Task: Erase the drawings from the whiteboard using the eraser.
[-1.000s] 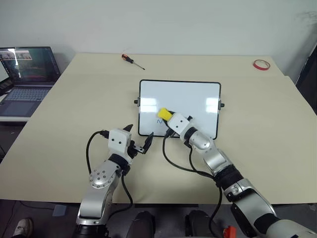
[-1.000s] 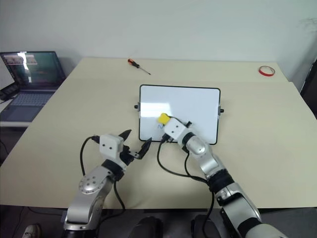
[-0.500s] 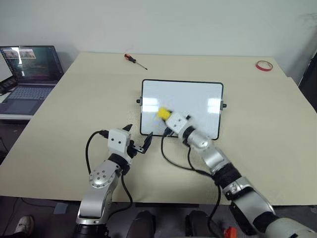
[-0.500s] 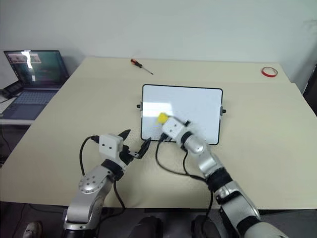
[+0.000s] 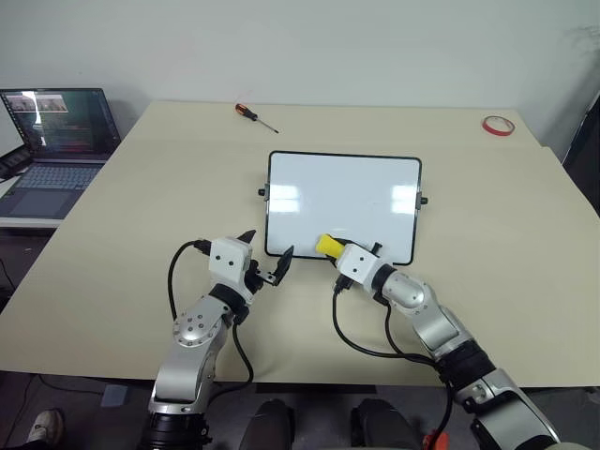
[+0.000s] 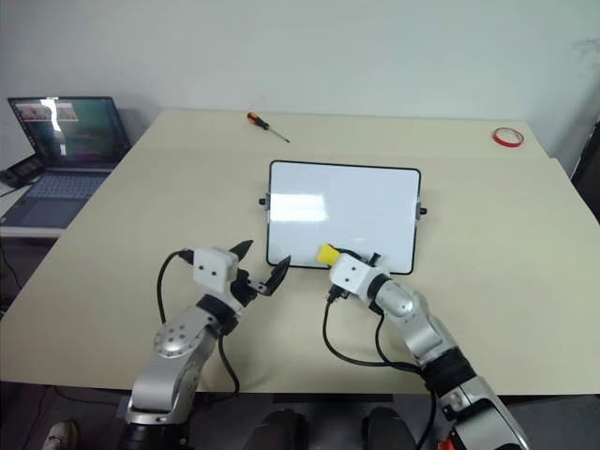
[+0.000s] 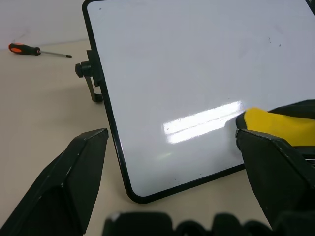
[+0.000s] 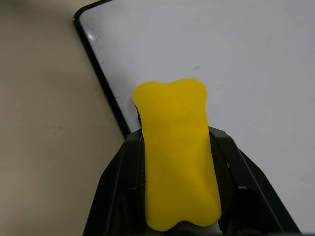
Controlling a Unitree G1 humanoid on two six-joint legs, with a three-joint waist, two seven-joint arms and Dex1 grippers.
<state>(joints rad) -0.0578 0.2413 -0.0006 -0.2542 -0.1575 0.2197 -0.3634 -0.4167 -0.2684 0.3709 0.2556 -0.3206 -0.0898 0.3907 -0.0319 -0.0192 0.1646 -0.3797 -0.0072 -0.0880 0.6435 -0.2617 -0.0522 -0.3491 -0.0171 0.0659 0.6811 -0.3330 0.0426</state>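
The left gripper point(image 5: 268, 262) hangs nearest, over the table point(image 5: 141, 206) just off the board's near left corner, its two fingers spread apart and holding nothing; it has kept its place over the last second. Beside it, the right gripper point(image 5: 330, 249) stays clamped on the eraser point(image 5: 328, 246). A second ago that eraser sat further in on the board point(image 5: 342, 202), over a blue mark in the near left part; now it has slid back and rightward to the board's near edge, about midway along it. Where it passed, no blue ink shows in the head views, and the wrist views show only faint specks on the white surface. My reading is that the wiping is at or close to its end, with at most a light pass left for any residue.

The eraser's long axis runs along the gripper's fingers, and its free end points forward and to the left, toward the board's left side. The board is propped at a slant with its long sides running left to right, knobs on the short sides. Farther off lie a screwdriver point(image 5: 252, 114), a red tape ring point(image 5: 496, 124) and, off the table's left, a laptop point(image 5: 49, 141).
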